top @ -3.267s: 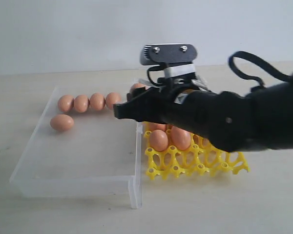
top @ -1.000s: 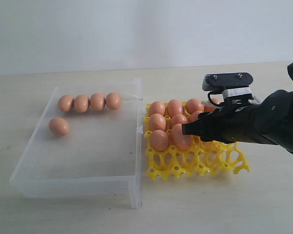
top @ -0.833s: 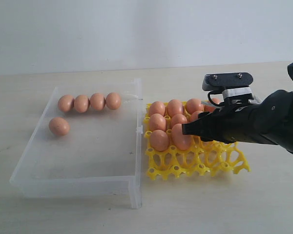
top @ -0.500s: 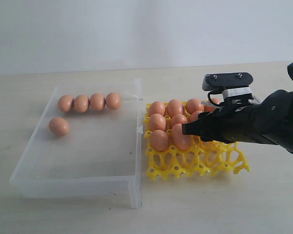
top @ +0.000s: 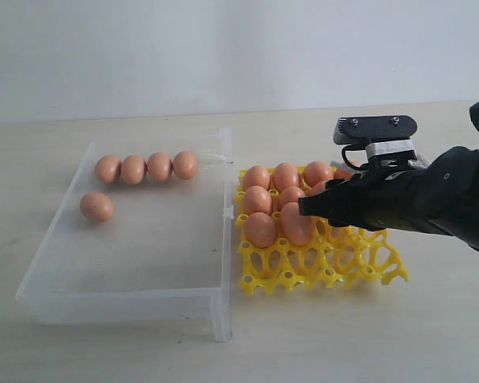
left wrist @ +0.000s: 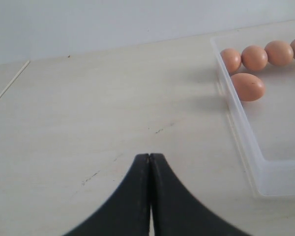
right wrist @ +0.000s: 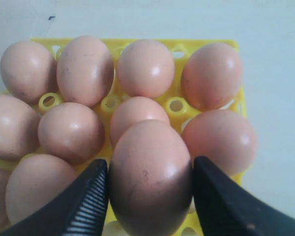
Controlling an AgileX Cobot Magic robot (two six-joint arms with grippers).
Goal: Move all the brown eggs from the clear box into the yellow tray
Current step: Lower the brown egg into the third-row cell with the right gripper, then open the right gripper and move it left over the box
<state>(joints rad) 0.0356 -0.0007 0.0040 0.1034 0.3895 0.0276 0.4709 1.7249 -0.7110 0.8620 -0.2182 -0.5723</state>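
The yellow tray [top: 303,275] lies right of the clear box [top: 128,303] and holds several brown eggs [top: 259,229]. Several more brown eggs [top: 132,169] lie in the box: a row along its far wall and one alone [top: 96,207] at the left. My right gripper [top: 311,207] hovers low over the tray's middle, shut on a brown egg [right wrist: 152,147] held upright between its fingers [right wrist: 150,166], just above the eggs in the tray. My left gripper [left wrist: 150,156] is shut and empty over bare table, left of the box.
The pale table [top: 104,351] runs on in front of the box and tray. The box's tall right wall [top: 226,239] stands between its floor and the tray. The tray's front cells [top: 359,267] show as bare lattice.
Earlier the right gripper was over the box's right edge; it has since moved right, over the tray. In the last second it has only risen a little. The left gripper stays still.
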